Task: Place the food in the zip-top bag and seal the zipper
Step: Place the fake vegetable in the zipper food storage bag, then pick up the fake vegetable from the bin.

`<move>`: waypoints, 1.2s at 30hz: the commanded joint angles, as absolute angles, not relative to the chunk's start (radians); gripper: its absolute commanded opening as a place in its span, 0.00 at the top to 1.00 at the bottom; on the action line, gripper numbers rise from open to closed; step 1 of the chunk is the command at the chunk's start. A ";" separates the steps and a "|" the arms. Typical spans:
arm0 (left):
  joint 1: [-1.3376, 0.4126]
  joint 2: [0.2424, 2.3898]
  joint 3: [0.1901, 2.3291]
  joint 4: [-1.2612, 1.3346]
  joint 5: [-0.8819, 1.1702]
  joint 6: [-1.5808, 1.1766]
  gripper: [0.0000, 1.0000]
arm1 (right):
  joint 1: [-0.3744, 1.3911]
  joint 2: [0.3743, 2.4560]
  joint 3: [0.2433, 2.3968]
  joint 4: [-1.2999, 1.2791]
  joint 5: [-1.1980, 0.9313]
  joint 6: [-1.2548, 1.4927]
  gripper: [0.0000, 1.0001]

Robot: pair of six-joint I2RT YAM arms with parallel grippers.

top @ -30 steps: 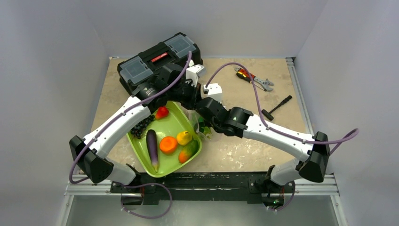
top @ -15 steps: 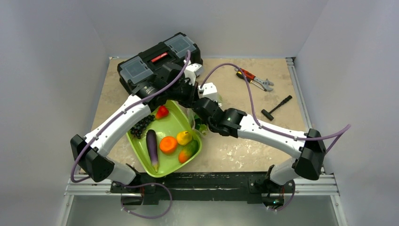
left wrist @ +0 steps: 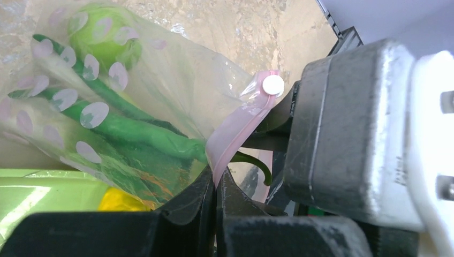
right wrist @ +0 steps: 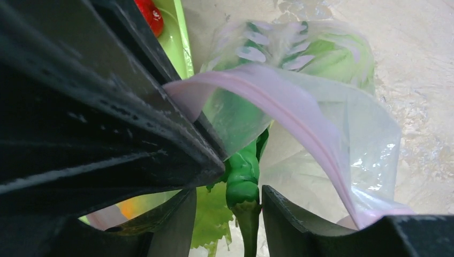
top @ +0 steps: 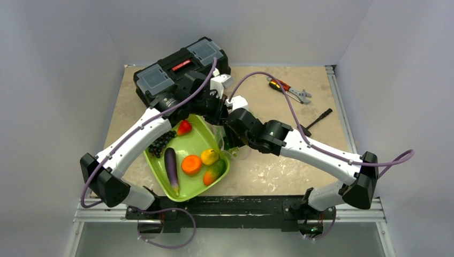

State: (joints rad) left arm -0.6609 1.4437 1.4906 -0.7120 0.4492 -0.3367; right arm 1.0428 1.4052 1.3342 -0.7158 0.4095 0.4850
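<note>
1. The lime-green tray (top: 194,140) holds grapes (top: 160,143), a purple eggplant (top: 172,170), an orange (top: 191,164) and a yellow fruit (top: 209,156).
2. The left gripper (left wrist: 216,181) has its fingers pinched tight on the zipper (left wrist: 235,126).
3. The zip-top bag (left wrist: 160,101) sits just beside the tray's right edge, between both grippers, with a green apple (left wrist: 104,35) and green chili peppers inside.
4. The right gripper (right wrist: 227,214) is at the bag's mouth, fingers apart, with a green stalk (right wrist: 242,176) unclamped between them.
5. A red-handled wrench (top: 289,90) and a hammer (top: 316,120) lie on the table (top: 257,171), well apart from the bag.
</note>
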 commanded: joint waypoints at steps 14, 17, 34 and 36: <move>-0.648 1.435 1.498 -0.617 0.572 -0.393 1.00 | 1.052 1.463 1.317 -0.531 0.481 0.487 0.82; -0.648 1.432 1.497 -0.614 0.574 -0.397 1.00 | 1.055 1.488 1.382 -0.625 0.538 0.486 0.68; -0.623 1.462 1.508 -0.663 0.480 -0.374 1.00 | 1.282 0.841 0.854 -0.046 0.186 0.368 0.14; -0.623 1.475 1.514 -0.671 0.480 -0.363 1.00 | 1.325 0.850 0.797 0.067 0.196 0.365 0.14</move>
